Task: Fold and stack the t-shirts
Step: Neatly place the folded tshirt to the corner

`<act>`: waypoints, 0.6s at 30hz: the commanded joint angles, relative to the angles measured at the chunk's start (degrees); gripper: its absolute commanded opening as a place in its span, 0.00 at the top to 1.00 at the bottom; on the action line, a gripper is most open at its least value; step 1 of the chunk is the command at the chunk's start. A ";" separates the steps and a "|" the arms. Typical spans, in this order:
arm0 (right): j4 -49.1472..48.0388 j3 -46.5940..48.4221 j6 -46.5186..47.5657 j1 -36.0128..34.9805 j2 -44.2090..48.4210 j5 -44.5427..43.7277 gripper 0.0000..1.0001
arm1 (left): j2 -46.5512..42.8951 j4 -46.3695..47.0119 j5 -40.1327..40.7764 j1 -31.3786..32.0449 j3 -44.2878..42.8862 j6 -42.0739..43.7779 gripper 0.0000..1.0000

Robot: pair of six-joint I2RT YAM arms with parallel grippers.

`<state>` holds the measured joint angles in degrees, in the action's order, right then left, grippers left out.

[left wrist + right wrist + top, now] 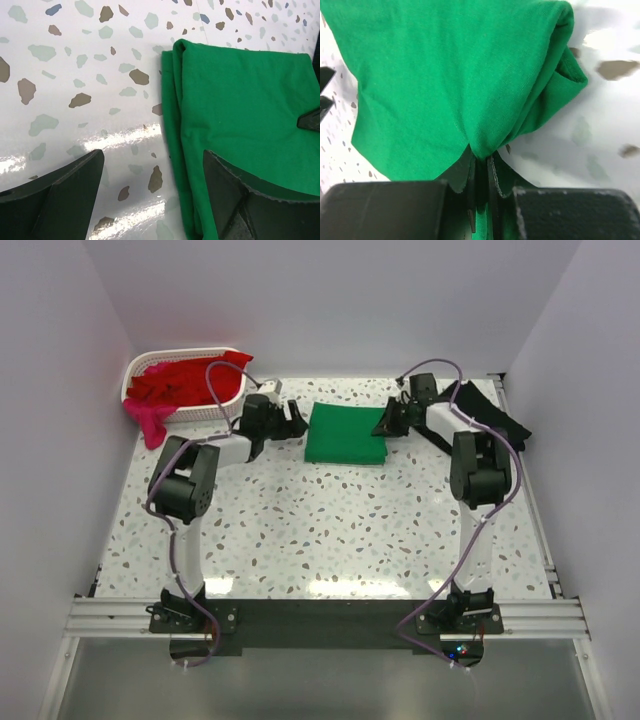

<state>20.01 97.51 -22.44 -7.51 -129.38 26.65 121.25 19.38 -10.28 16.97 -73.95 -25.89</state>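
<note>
No text, label, brand, number or sign can be read in the top view. The 2 wrist views show nothing legible either.
</note>
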 commanded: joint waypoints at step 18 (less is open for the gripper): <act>19.62 28.50 3.80 7.15 -0.43 -11.45 1.00 | -7.87 2.16 0.35 -2.91 6.10 1.28 0.12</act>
<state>36.77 119.79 -19.00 -1.34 -128.33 16.75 116.33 19.18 -10.02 15.00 -67.94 -25.85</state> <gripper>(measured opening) 0.085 0.879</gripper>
